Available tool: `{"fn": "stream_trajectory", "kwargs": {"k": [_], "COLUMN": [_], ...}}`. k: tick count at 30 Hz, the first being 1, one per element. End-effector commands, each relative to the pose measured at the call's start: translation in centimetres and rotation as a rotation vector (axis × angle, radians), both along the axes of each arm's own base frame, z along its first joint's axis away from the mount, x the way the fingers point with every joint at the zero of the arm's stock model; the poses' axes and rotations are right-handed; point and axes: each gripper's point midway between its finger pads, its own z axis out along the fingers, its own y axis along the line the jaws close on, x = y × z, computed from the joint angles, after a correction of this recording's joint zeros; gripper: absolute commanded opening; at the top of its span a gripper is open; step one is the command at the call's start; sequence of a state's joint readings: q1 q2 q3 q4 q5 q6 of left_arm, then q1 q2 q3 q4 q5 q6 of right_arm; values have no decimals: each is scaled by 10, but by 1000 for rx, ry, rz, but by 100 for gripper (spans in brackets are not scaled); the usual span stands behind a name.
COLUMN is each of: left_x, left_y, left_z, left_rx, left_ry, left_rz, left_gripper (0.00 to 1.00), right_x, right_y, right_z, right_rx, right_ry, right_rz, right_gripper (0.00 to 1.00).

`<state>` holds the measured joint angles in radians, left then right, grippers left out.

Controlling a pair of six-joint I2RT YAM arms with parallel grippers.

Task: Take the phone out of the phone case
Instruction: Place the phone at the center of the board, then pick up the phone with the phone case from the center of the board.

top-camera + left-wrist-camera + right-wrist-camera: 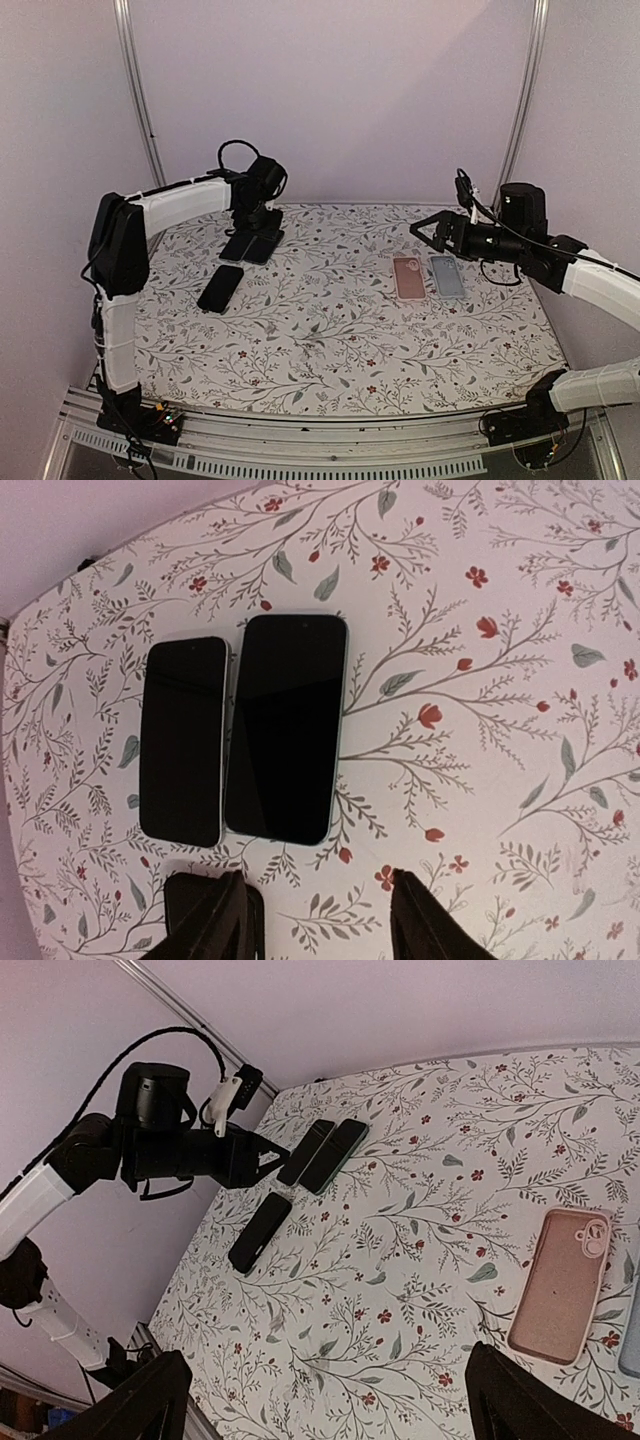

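Observation:
Two dark phones lie side by side at the back left: a smaller one (185, 740) and a larger one with a thin green edge (287, 728); they also show in the top view (252, 246). A third black phone (220, 288) lies nearer; its end (190, 898) shows under my left finger. My left gripper (315, 920) (253, 230) is open and empty, hovering just above the pair. My right gripper (330, 1415) (427, 233) is open and empty, held above the table near a pink case (407, 277) (560, 1285) and a blue case (446, 276).
The floral table cover (320, 330) spans the whole work area. Its back edge meets the pale wall just behind the two phones. The left arm (180, 1150) shows in the right wrist view. The blue case's edge (632, 1345) sits at that view's right border.

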<state>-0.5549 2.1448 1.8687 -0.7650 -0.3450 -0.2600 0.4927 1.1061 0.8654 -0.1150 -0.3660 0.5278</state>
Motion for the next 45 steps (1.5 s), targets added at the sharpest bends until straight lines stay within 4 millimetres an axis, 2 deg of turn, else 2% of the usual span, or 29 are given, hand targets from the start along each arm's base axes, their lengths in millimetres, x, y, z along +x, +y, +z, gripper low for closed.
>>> {"fn": "stream_trajectory", "kwargs": {"k": [1,7,10,14,18,21,28,36,41,45], "left_x": [-18,-60,-81,-99,-109,-112,-106,-89,-88,-91], "left_y": [14,50,69,86,101,109,111,124,120,114], "left_z": [8,8,-2,-10,-28,-41,-73,-90,-107,-113], "left_rx": [-114,-187,-189,-216,-224,-244,-247,-208,-211,-238], "left_ry": [-13,-5,13,18,61,100,185,205,250,272], "left_rz": [48,104,128,126,131,130,125,193,183,175], "left_gripper": [55,71,81,90,96,99,99,99,99,99], "right_x": [-3,-5,-4,-2,-1,0,2,1,1,0], "right_y": [7,18,23,29,36,40,43,43,43,42], "right_z": [-1,-15,-18,-26,-34,-38,-40,-39,-35,-32], "right_rx": [12,15,24,23,25,23,16,21,21,21], "right_ry": [-33,-20,-20,-5,10,18,22,25,18,13], "right_rz": [0,36,47,64,77,85,90,87,89,89], "right_gripper": [99,99,99,99,99,99,99,99,99,99]}}
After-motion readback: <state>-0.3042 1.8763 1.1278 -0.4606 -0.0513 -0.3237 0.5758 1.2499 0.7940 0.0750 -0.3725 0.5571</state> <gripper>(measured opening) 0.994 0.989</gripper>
